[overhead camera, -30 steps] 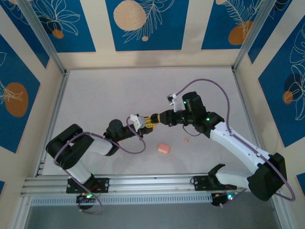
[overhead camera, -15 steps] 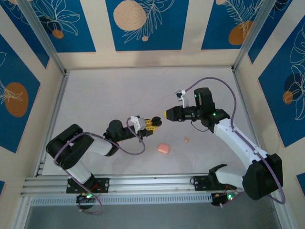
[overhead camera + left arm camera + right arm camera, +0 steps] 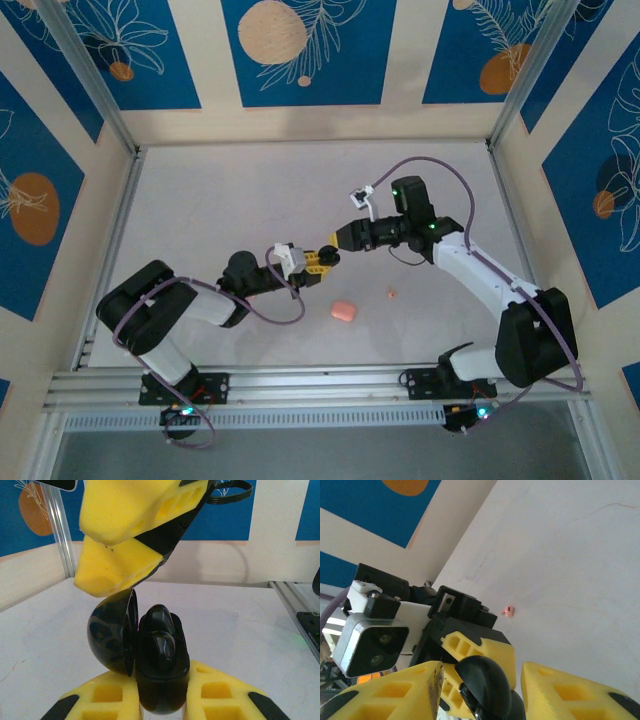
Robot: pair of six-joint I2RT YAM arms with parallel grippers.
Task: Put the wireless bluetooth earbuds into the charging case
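earbuds cannot be told for certain from the black charging case; a glossy hump in its open body looks like one seated. left claw is clamped on the case's base, with the lid swung open beside the body. right claw has its jaws parted, one finger on each side of the case, gripping nothing. beyond both claws, well apart from them, a pink lump and a pink speck lie on the table. seating seems done or nearly so, at least for one bud; shutting the lid is left.
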